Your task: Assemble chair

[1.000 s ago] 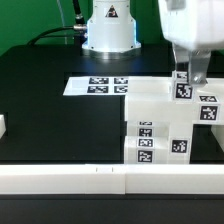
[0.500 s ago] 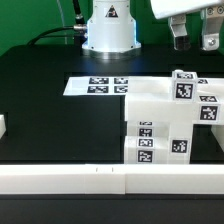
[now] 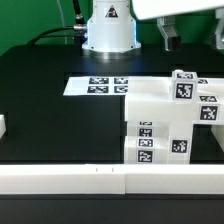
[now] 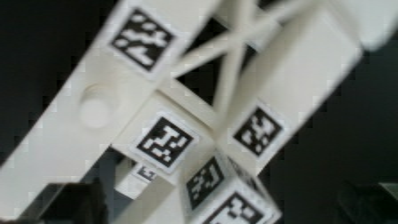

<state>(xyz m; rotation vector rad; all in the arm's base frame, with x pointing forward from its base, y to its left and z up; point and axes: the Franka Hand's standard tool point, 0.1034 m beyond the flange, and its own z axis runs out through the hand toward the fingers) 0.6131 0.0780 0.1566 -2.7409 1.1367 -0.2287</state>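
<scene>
The chair (image 3: 165, 118) stands partly built at the exterior view's right: a blocky white stack of pieces bearing several black-and-white tags, with a tagged post (image 3: 184, 85) sticking up on top. My gripper (image 3: 194, 34) hangs well above it, open and empty, with one dark finger (image 3: 167, 36) showing and the other at the frame edge. The wrist view looks down on the chair's white bars and tags (image 4: 178, 135), blurred. My gripper (image 4: 222, 205) shows only as dark fingers (image 4: 75, 200) at the corners, with nothing held between them.
The marker board (image 3: 97, 86) lies flat behind the chair. The robot base (image 3: 108, 28) stands at the back. A small white piece (image 3: 3, 127) sits at the exterior view's left edge. A long white rail (image 3: 100, 181) runs along the front.
My gripper was down on the chair's top tagged post. It has risen clear of the chair, and its fingers stand as wide apart as before. The chair has not moved.
</scene>
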